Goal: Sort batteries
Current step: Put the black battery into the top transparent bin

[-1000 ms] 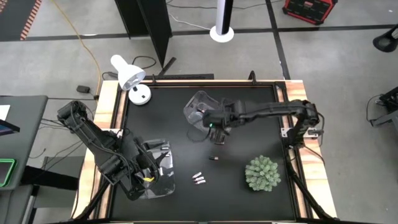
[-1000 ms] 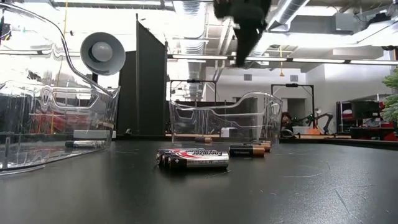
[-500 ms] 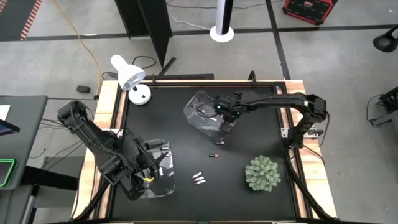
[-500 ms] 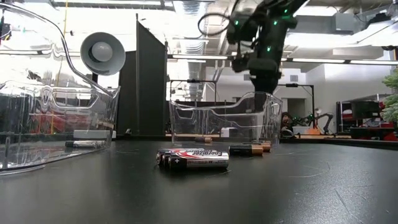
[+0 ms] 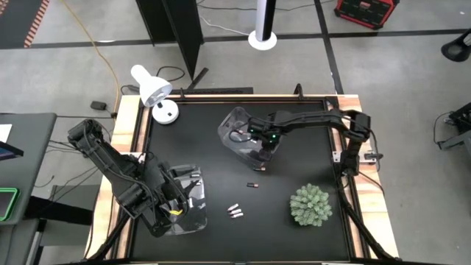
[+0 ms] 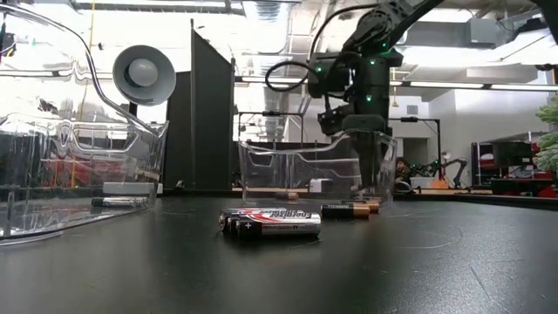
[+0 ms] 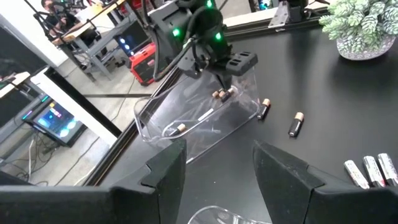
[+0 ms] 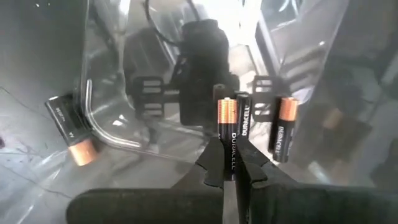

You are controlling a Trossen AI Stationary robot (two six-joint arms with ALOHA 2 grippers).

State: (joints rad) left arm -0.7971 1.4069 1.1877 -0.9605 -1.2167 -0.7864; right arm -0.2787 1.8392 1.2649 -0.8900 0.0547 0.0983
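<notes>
Over the far clear bin (image 5: 237, 132), the right gripper (image 8: 230, 163) is closed on a copper-ended battery (image 8: 227, 137), its long axis carried along the fingers, copper end pointing away. The left gripper (image 7: 217, 171) is held open above the near bin (image 5: 188, 206).

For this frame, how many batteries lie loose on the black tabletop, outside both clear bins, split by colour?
Silvery-white batteries: 3
Dark batteries with copper ends: 2
Total: 5
</notes>
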